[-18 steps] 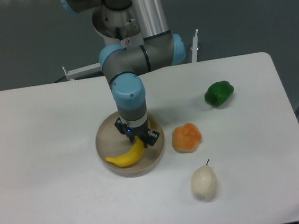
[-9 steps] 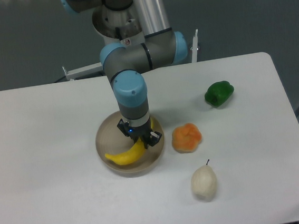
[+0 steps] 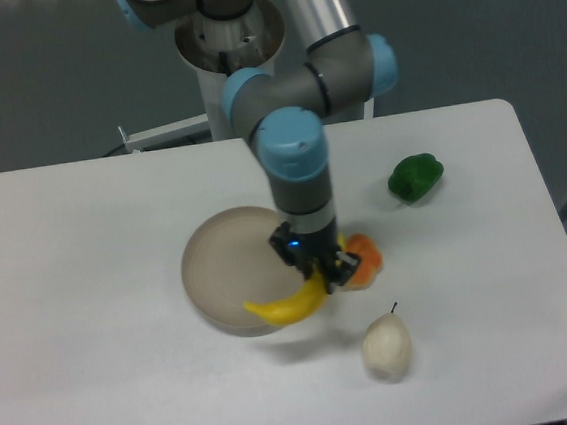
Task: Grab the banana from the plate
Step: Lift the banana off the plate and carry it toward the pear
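Banana gripped, lifted over the plate's right rim.

The gripper (image 3: 316, 267) is clamped on the banana (image 3: 291, 306) near its right end; the fruit hangs curved, left tip over the plate (image 3: 224, 271), and a soft shadow under it says it is off the surface — though how high, hard to tell from this angle. Plate sits bare near the middle of the desk (image 3: 93, 321), slightly toward the near edge. An orange fruit (image 3: 365, 256) lies just right of the gripper, partly hidden behind it. A pale pear (image 3: 387, 346) rests closer to the near edge, right of centre. A green pepper (image 3: 416, 177) sits toward the far right corner — well apart from the rest.
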